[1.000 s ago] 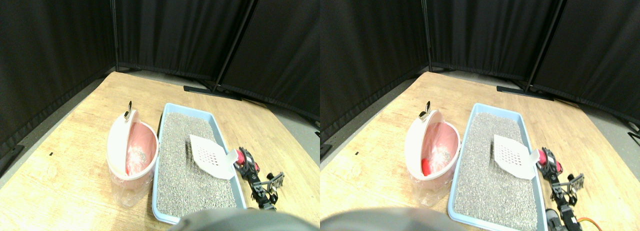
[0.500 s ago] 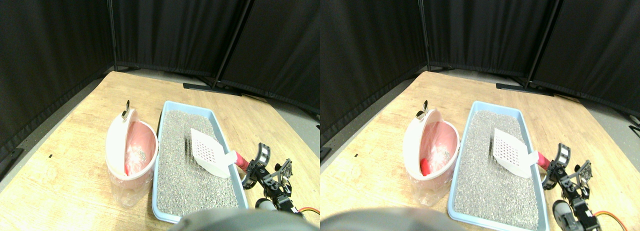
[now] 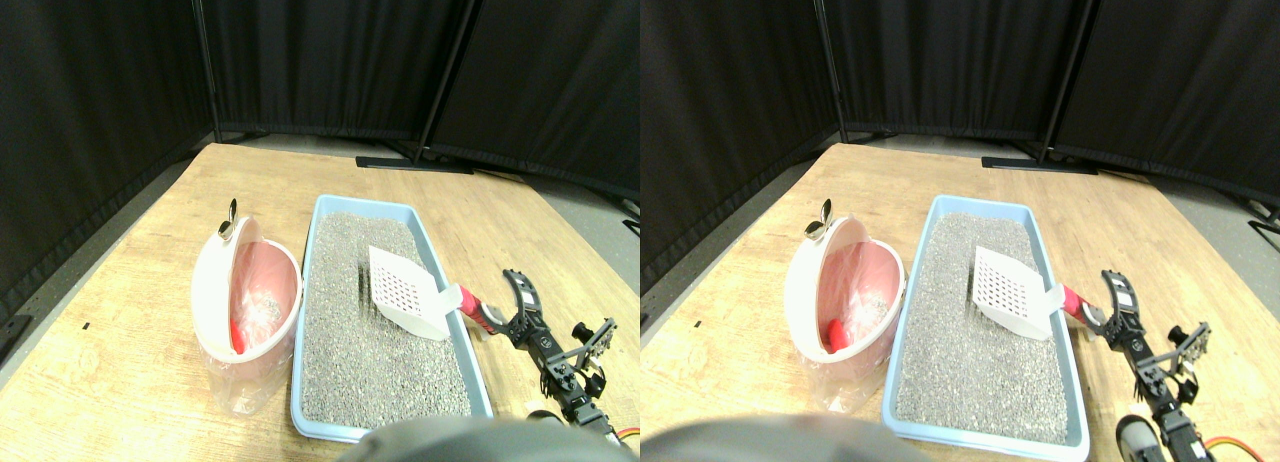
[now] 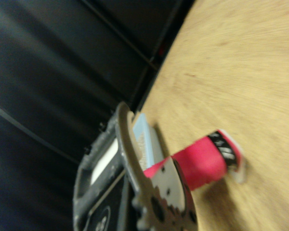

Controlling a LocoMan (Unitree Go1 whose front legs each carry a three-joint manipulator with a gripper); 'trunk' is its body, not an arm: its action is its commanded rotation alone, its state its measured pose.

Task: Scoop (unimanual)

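Nearest in, the right gripper (image 3: pixel 550 327) reaches up from the lower right over the wooden table (image 3: pixel 130 332), and its two dark jaws stand spread wide apart, nothing between them. One curved jaw reaches toward the red handle (image 3: pixel 482 315) of the scoop (image 3: pixel 405 294) and sits just beside its end; whether it touches, I cannot tell. In the wrist view the same handle (image 4: pixel 202 161) juts past the jaw frame, its black-banded tip out over bare wood.

A little further off, the scoop's white slotted blade lies on the grey litter (image 3: pixel 370 322) inside the blue tray (image 3: pixel 455 327), with the handle sticking out over the tray's right rim. Left of the tray stands the pink bin (image 3: pixel 245 307), tipped open, a clear bag lining it. Beyond hang the black curtains (image 3: pixel 330 52).
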